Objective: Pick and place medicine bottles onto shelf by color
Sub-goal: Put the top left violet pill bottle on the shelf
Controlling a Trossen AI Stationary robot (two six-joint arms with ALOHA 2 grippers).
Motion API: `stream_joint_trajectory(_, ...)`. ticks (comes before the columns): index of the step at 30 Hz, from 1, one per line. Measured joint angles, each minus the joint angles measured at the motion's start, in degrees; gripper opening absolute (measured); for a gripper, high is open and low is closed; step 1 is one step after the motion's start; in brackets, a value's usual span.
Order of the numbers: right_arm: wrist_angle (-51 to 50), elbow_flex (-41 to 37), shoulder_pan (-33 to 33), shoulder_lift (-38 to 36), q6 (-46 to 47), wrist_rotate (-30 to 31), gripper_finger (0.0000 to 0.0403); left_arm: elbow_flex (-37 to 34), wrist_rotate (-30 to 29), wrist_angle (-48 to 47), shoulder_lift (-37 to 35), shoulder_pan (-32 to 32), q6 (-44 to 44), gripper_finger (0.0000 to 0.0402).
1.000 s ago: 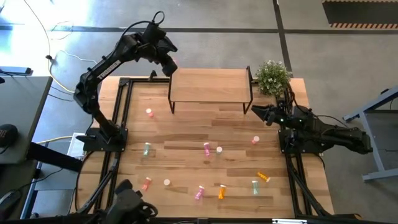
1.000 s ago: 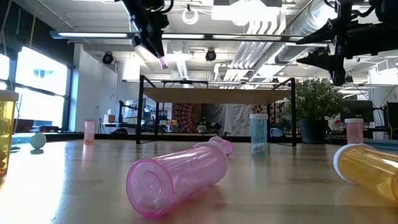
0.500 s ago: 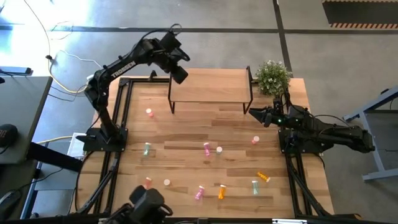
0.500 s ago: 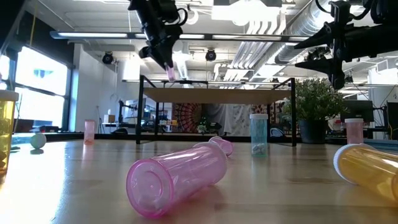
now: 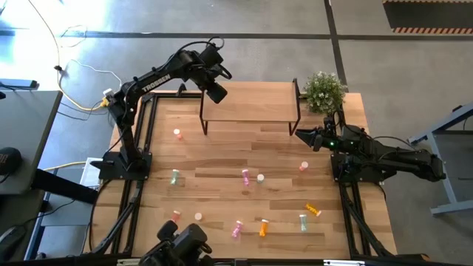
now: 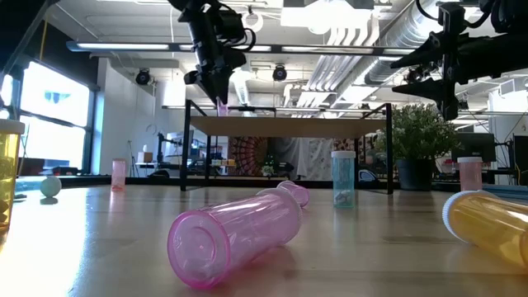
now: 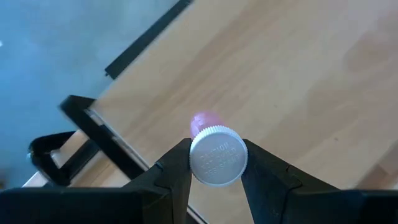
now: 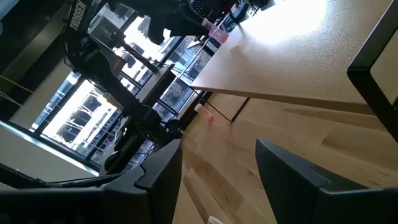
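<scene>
My left gripper [image 5: 216, 91] is over the left end of the shelf [image 5: 251, 101], shut on a pink bottle with a white cap [image 7: 217, 155]; the bottle's lower end [image 6: 222, 106] is just above the shelf board [image 6: 289, 125]. My right gripper [image 5: 303, 134] is open and empty, in the air by the shelf's right legs. Several pink, green and orange bottles lie or stand on the table, among them a pink one [image 5: 177, 134], a green one [image 5: 174, 176] and an orange one [image 5: 313, 210]. My left gripper pinches the pink bottle at its white cap [image 7: 217, 155], one finger [image 7: 177, 171] on each side of the cap. The fingers come from above, pointing down. The bottle hangs upright below them, its pink body [image 7: 204, 122] toward the shelf board; whether it touches the board I cannot tell.
A small potted plant [image 5: 324, 90] stands at the table's far right corner beside the shelf. Black frame rails [image 5: 144, 148] run along the table's left and right sides. A large pink bottle [image 6: 235, 233] and an orange one [image 6: 487, 223] lie close to the low camera.
My left gripper has carried the pink bottle from beyond the shelf's far left corner toward the right and near side, over the shelf's left end, and lowered it toward the board. My right gripper has barely moved.
</scene>
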Motion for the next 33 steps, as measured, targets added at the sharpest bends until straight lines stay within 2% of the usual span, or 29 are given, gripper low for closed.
stream_joint_trajectory(9,-0.8,0.0,0.0,0.0,0.0,-0.2,0.0195,0.0,1.4,-0.5,0.0,0.7,-1.0,0.0115)
stream_joint_trajectory(21,-0.9,0.0,0.0,0.0,0.0,-0.3,0.0195,-0.1,-0.7,-1.5,0.4,0.5,-1.5,0.0115)
stream_joint_trajectory(33,-0.9,0.0,0.0,0.0,0.0,-0.3,0.0195,-0.1,-0.3,-1.5,0.4,0.6,-1.4,0.0115)
